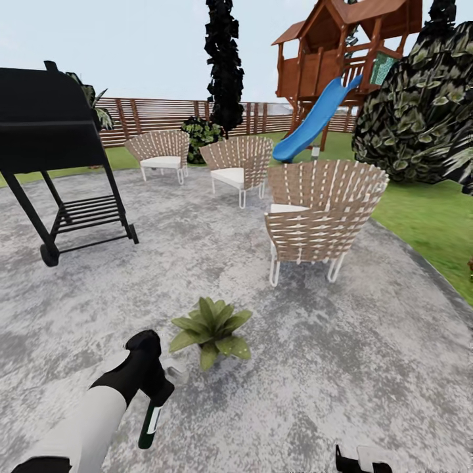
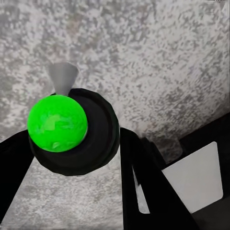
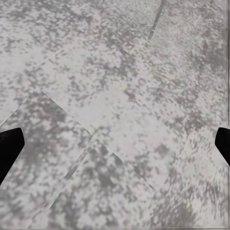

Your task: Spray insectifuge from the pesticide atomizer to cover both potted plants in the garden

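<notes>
One potted plant (image 1: 210, 328) sits on the stone patio (image 1: 368, 355) just beside our left gripper (image 1: 156, 384), which is clamped on the pesticide atomizer (image 1: 150, 420). We judge pickup done; spraying both plants remains, and the second is not located yet. Our left wrist view adds the bottle end-on, a bright green round face (image 2: 57, 123). Our right gripper (image 3: 115, 143) hangs with jaws spread over bare stone.

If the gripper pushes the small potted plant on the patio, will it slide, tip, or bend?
The potted plant is low and wide, so it would probably slide on the flat stone patio rather than tip. Its broad leaves look flexible and would likely bend first. The small pot hidden beneath them suggests that it is light.
</notes>
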